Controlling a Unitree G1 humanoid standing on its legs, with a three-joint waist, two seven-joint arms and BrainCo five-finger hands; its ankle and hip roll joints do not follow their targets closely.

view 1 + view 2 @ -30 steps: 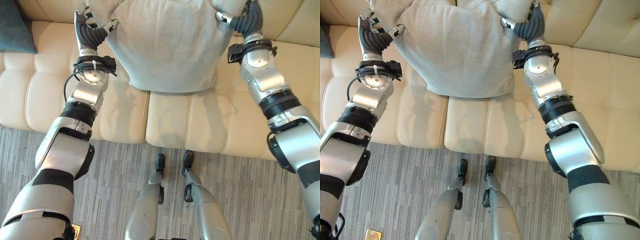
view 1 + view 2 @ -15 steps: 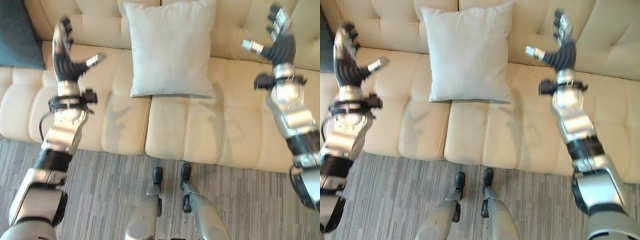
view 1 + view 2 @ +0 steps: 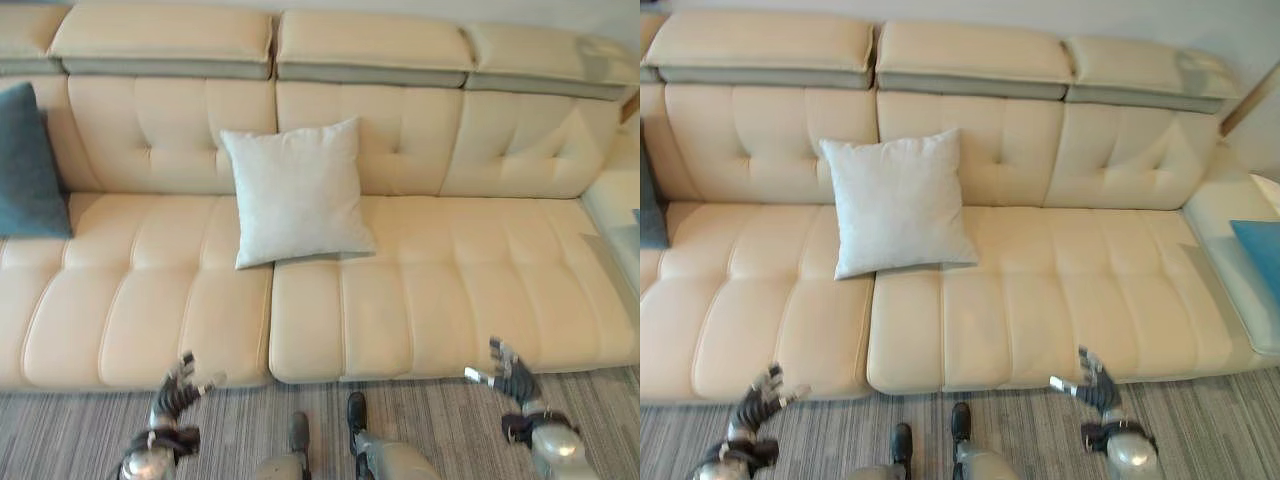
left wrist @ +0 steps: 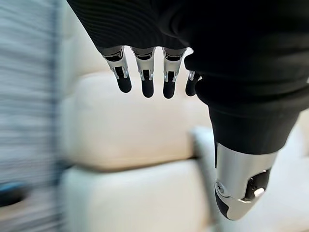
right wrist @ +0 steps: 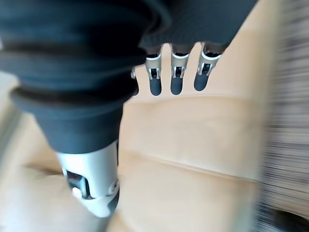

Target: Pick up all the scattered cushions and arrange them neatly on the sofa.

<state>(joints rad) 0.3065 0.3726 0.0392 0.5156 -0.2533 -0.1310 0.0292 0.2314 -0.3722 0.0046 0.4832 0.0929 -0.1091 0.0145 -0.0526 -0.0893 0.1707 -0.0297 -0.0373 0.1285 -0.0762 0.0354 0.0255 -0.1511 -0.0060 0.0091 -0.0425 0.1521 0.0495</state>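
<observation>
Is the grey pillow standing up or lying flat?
Standing up. The grey pillow leans on the sofa backrest, its bottom edge on the seat. No hand touches it.

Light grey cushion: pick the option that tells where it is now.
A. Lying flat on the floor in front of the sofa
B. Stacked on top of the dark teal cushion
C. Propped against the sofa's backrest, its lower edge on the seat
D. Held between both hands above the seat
C: the light grey cushion leans on the backrest of the sofa, with both hands low by the sofa's front edge, empty.
</observation>
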